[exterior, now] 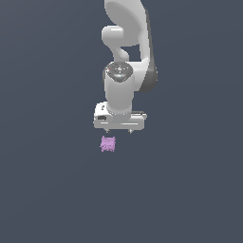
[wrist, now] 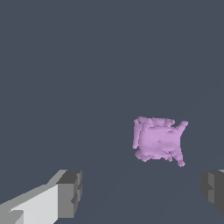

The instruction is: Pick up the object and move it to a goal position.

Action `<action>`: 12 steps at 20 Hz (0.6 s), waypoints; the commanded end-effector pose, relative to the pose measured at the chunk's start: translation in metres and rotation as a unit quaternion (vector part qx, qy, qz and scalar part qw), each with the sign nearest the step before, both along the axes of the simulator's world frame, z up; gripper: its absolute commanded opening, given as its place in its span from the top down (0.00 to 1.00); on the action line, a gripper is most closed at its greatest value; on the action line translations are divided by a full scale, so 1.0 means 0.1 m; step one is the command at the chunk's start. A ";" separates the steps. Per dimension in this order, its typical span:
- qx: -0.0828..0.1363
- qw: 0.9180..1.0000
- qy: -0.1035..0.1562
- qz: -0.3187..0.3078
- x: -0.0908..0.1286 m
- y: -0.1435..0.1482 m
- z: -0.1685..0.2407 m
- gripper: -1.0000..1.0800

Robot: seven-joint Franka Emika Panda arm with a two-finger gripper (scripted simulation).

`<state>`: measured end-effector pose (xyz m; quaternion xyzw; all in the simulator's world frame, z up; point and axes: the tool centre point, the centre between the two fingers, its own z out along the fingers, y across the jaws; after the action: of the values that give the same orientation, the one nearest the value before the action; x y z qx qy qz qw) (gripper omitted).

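Knobbly purple object (exterior: 108, 144) (ungrasped, grounded)

The arm (exterior: 124, 28) is cut off by the exterior view's top edge. In the wrist view, both fingers are clipped at the edges; the hand's body is perhaps wholly unseen.

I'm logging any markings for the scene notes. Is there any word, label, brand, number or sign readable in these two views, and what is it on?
None: no readable text in either view.
The arm's wrist has small red and blue marks, too blurred to read.
The purple object, the gripper and the floor carry no writing.
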<state>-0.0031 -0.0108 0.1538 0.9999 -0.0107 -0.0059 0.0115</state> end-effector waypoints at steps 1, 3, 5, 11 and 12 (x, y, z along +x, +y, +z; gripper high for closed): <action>0.000 1.000 0.000 0.000 0.00 0.00 0.00 0.04; 0.001 1.000 -0.002 -0.001 0.01 -0.01 0.01 0.04; 0.002 1.000 -0.006 -0.006 0.04 -0.02 0.05 0.04; 0.009 0.999 -0.024 -0.020 0.14 -0.06 0.21 0.04; 0.009 0.999 -0.024 -0.020 0.14 -0.06 0.21 0.04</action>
<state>0.0101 -0.0168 0.1734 0.9994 -0.0294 0.0159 0.0034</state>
